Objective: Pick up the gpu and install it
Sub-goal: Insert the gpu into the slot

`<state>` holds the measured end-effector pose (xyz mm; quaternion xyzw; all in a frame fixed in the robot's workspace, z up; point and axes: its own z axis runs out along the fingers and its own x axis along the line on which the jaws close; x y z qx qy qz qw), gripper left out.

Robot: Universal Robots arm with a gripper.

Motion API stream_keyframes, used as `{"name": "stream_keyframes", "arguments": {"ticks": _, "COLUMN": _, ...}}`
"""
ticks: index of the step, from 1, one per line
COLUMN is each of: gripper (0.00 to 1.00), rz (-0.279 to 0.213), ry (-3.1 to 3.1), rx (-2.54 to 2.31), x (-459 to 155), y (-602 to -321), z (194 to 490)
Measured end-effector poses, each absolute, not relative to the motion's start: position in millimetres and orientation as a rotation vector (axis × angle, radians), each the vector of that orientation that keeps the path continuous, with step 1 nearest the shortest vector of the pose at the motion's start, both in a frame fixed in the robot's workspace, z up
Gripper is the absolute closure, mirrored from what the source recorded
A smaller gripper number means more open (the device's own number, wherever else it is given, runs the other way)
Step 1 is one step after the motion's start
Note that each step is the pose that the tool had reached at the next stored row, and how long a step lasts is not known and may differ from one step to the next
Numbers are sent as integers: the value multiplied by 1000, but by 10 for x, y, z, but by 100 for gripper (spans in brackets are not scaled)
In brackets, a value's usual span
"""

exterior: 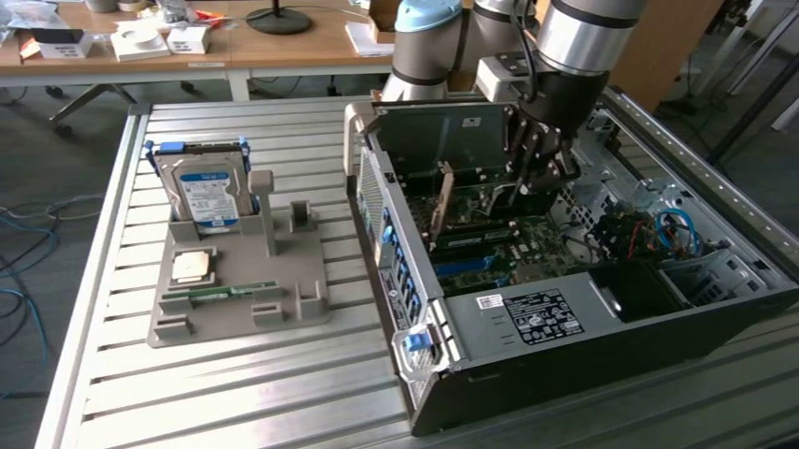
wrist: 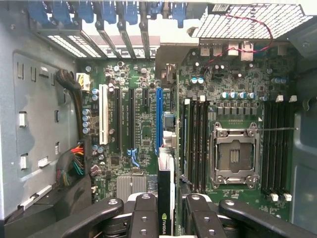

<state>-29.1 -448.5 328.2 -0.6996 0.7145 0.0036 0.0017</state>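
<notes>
The pincer [wrist: 171, 201] pinched the gpu [wrist: 165, 220] edge-on between its fingers, inside the open computer case [exterior: 699, 313], near the motherboard's blue slot [wrist: 158, 119]. In the exterior view, the case sat on the desk [exterior: 250, 398] at 3 o'clock from the grey holder [exterior: 238, 313].

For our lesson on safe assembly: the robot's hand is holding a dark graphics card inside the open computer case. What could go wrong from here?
1. The thin dark graphics card, clamped in the hand, looks slightly out of line with the long blue slot. Pressing it down like this could jam or bend it.
2. The black memory slots stand close beside the card, so the hand's broad fingers might strike them.
</notes>
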Motion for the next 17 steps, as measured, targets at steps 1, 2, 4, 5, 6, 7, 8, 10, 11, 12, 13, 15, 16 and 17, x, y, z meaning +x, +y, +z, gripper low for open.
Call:
{"name": "stream_keyframes", "arguments": {"ticks": 1, "gripper": 73, "rz": 11, "ry": 2242, "rx": -2195, "x": -305, "y": -4485, "z": 3281}}
{"name": "stream_keyframes", "arguments": {"ticks": 2, "gripper": 73, "rz": 12, "ry": 2242, "rx": -2195, "x": -319, "y": -4485, "z": 3280}}
{"name": "stream_keyframes", "arguments": {"ticks": 4, "gripper": 73, "rz": 11, "ry": 2242, "rx": -2195, "x": -346, "y": -4485, "z": 3280}}
{"name": "stream_keyframes", "arguments": {"ticks": 5, "gripper": 73, "rz": 11, "ry": 2242, "rx": -2195, "x": -353, "y": -4485, "z": 3279}}
{"name": "stream_keyframes", "arguments": {"ticks": 6, "gripper": 73, "rz": 11, "ry": 2243, "rx": -2196, "x": -356, "y": -4485, "z": 3279}}
{"name": "stream_keyframes", "arguments": {"ticks": 7, "gripper": 73, "rz": 11, "ry": 2242, "rx": -2196, "x": -356, "y": -4486, "z": 3277}}
{"name": "stream_keyframes", "arguments": {"ticks": 8, "gripper": 73, "rz": 11, "ry": 2242, "rx": -2195, "x": -357, "y": -4485, "z": 3268}}
{"name": "stream_keyframes", "arguments": {"ticks": 10, "gripper": 73, "rz": 11, "ry": 2242, "rx": -2196, "x": -357, "y": -4485, "z": 3265}}
{"name": "stream_keyframes", "arguments": {"ticks": 11, "gripper": 73, "rz": 11, "ry": 2242, "rx": -2195, "x": -357, "y": -4485, "z": 3264}}
{"name": "stream_keyframes", "arguments": {"ticks": 12, "gripper": 73, "rz": 11, "ry": 2242, "rx": -2195, "x": -357, "y": -4485, "z": 3260}}
{"name": "stream_keyframes", "arguments": {"ticks": 13, "gripper": 73, "rz": 12, "ry": 2242, "rx": -2195, "x": -357, "y": -4485, "z": 3256}}
{"name": "stream_keyframes", "arguments": {"ticks": 15, "gripper": 73, "rz": 11, "ry": 2242, "rx": -2195, "x": -357, "y": -4485, "z": 3246}}
{"name": "stream_keyframes", "arguments": {"ticks": 16, "gripper": 73, "rz": 11, "ry": 2242, "rx": -2195, "x": -357, "y": -4485, "z": 3239}}
{"name": "stream_keyframes", "arguments": {"ticks": 17, "gripper": 73, "rz": 11, "ry": 2242, "rx": -2195, "x": -357, "y": -4485, "z": 3234}}
